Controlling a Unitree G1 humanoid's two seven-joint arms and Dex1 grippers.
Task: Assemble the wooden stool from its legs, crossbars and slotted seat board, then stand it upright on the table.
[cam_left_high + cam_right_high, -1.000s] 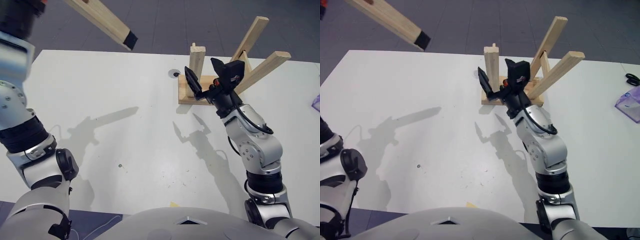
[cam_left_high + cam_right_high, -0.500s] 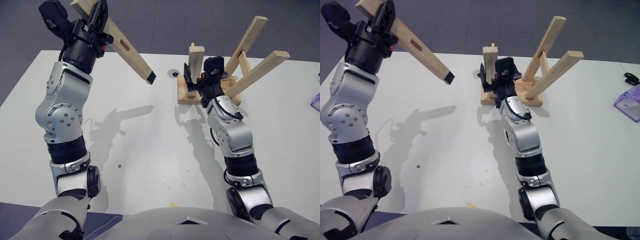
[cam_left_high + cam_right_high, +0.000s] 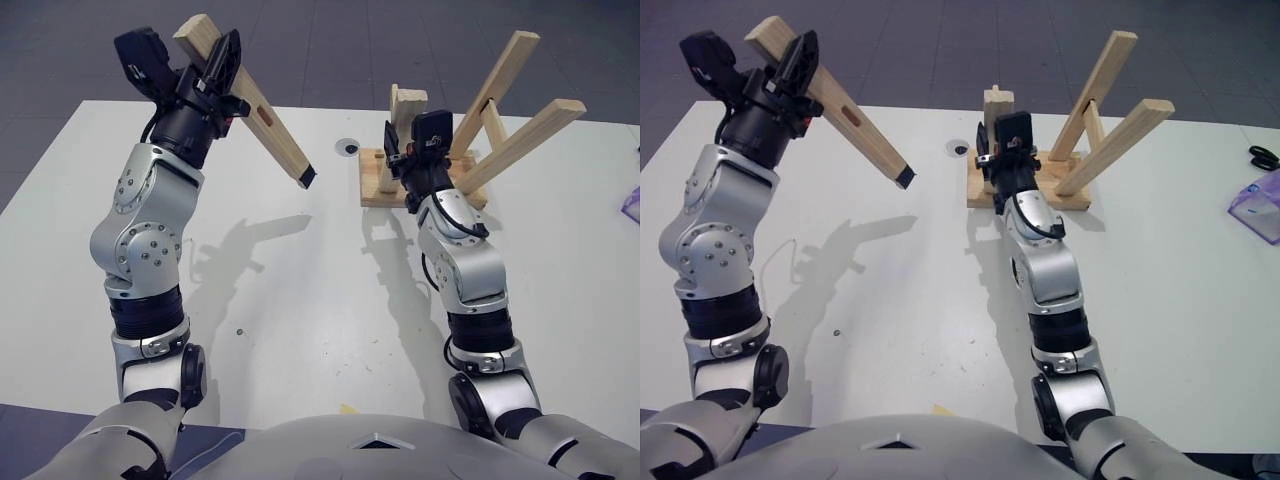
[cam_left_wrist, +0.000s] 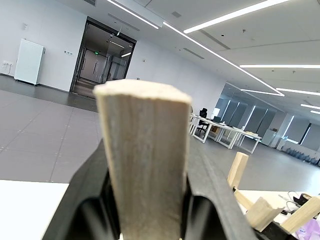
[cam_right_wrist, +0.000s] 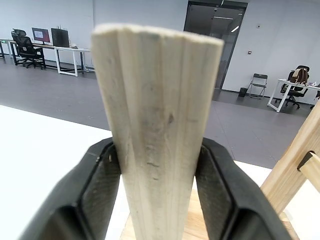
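Two tools are each clamped on wood: the left tool point(image 3: 215, 78) grips a loose leg point(image 3: 268, 128) near its upper end and holds it above the worktop point(image 3: 300, 300), with the black-capped lower end slanting down toward the middle of the far side. The right tool point(image 3: 408, 140) is closed on the short upright leg point(image 3: 408, 100) standing at the left edge of the seat board point(image 3: 372, 192), which lies flat on the far side of the worktop. Two longer legs point(image 3: 505, 70) rise from the same board, leaning away to the right with a crossbar point(image 3: 489, 122) between them.
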